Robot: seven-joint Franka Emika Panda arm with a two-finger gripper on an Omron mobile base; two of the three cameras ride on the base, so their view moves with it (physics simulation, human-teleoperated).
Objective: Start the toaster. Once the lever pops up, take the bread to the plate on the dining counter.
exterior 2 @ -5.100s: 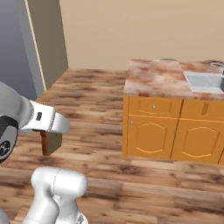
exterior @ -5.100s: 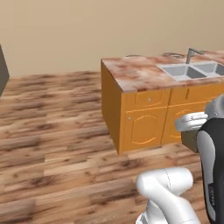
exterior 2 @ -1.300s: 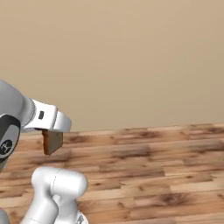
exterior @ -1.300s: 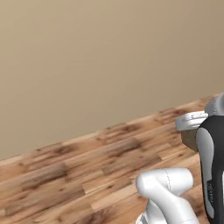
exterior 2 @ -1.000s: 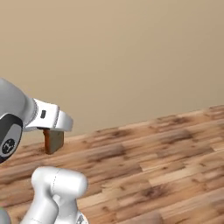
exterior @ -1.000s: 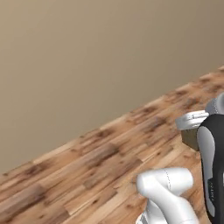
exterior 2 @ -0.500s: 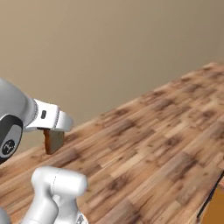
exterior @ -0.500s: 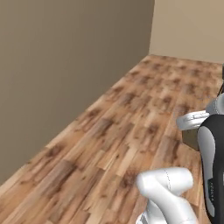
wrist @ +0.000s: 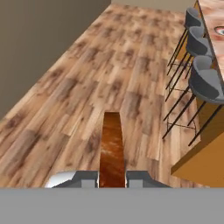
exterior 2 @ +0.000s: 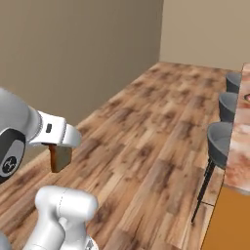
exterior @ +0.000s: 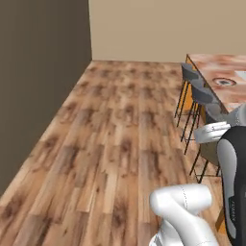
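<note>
- Now the whole picture has swung round, because the base has turned: a moment ago both base views showed a plain wall and floor, and now stools and the counter show at the right side.
- At the left of the left base view is a dark wall (exterior: 43,86), and the wooden floor (exterior: 115,144) runs up the middle.
- In the right base view, at the middle left, the bread (exterior 2: 60,158) hangs below the white hand, standing on its edge.
- In the hand view, the bread (wrist: 112,151) sits at the bottom middle. We see its brown crust edge, and its long side points away up the frame.
- The gripper (wrist: 112,178) is closed on the bread, with one dark finger tip pressed on each flat side.
- To the right in the left base view stand the grey stools (exterior: 199,93), tucked beside the dining counter (exterior: 218,65) with its pink stone top.
- At the upper right of the left base view, a round plate (exterior: 223,81) with a dark rim lies on that counter top.
- So the plate is ahead and to the right of the gripper, past the stools and well apart from the bread.
- I think the bread has to travel forward and to the right, over the stools, and then be laid flat on the plate.
</note>
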